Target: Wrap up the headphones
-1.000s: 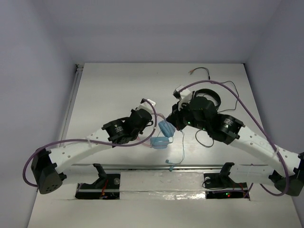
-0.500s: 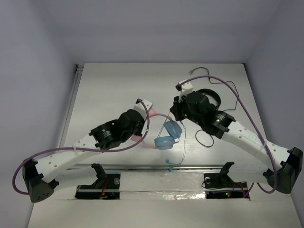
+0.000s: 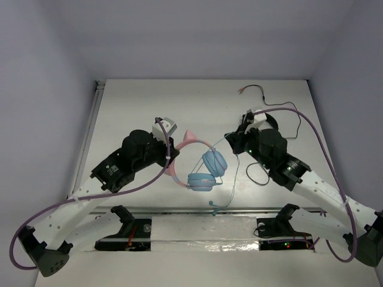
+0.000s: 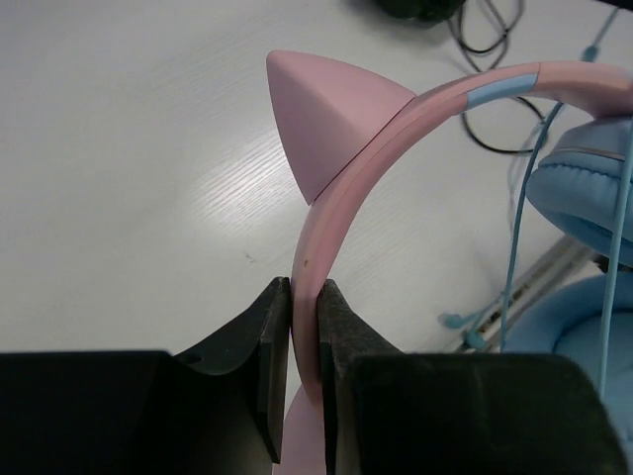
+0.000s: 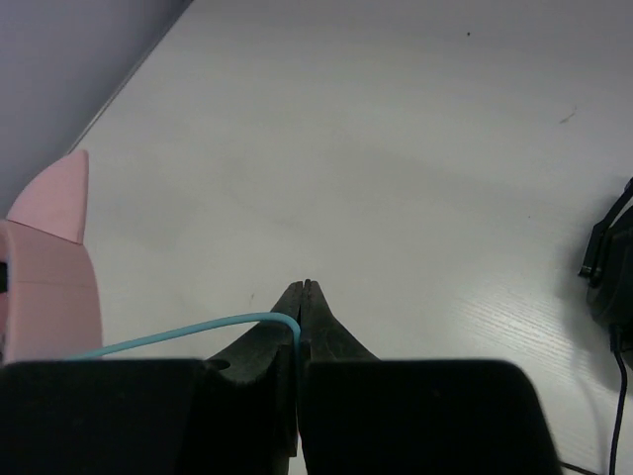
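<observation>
Headphones [image 3: 213,162] were at mid-table between the arms. The left gripper [image 4: 304,297] was clamped on the pink headband [image 4: 341,193], the right gripper [image 5: 302,297] pinching the thin blue cable [image 5: 188,334]. Danger: the cable could slip from those narrow tips, or snag the black headphones [image 3: 263,122] nearby.

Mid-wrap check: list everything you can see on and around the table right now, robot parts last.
cat-ear headphones: one, pink headband with light-blue earcups, between the two arms.
light-blue cable: one, light blue, runs from the cat-ear headphones up to the right gripper, plug end trailing toward the near edge.
black headphones: one, black, far right, mostly hidden behind the right arm.
black cable: one, black, loose around the black headphones.
table: one, white.
left arm: one, white and black, purple hose.
right arm: one, same colours.
left gripper: black, shut on the pink headband.
right gripper: black, shut on the light-blue cable.
</observation>
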You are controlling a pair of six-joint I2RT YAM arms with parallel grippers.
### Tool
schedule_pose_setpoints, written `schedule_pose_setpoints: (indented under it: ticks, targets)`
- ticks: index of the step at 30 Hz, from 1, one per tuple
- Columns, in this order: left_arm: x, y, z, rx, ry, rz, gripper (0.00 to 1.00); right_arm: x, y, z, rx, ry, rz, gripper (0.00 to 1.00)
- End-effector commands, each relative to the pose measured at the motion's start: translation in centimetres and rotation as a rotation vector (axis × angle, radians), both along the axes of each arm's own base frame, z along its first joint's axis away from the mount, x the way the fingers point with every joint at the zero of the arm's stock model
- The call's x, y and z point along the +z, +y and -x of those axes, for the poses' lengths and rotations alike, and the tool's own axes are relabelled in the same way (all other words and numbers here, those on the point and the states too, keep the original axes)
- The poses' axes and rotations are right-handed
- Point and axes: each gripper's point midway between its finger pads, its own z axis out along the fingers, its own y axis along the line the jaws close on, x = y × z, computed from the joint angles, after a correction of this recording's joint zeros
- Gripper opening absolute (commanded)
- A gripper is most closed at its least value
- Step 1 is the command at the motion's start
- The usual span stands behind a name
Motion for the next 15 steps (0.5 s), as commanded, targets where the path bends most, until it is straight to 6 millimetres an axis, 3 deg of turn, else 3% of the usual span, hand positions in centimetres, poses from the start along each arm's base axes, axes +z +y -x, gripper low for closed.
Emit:
schedule_pose_setpoints:
  ticks: [1,10,14,15]
  targets:
    - [4.4,-2.8,1.9,-0.192,-0.05,0.162,0.0,3.6,-0.2,0.1,-0.007,-0.13,-0.155,0.0]
    - [9.1,-4.3,3.2,-0.305,-0.081,0.301,0.0,1.1,2.1,1.0,0.107,-0.086,-0.197,0.0]
    - [12.8,-3.8,2.3,-0.282,-0.131,0.383,0.0,-0.8,3.3,2.3,0.186,-0.048,-0.252,0.0]
    - [13.3,-3.7,2.0,-0.284,-0.134,0.398,0.0,-0.3,3.5,2.4,0.203,-0.068,-0.279,0.0]
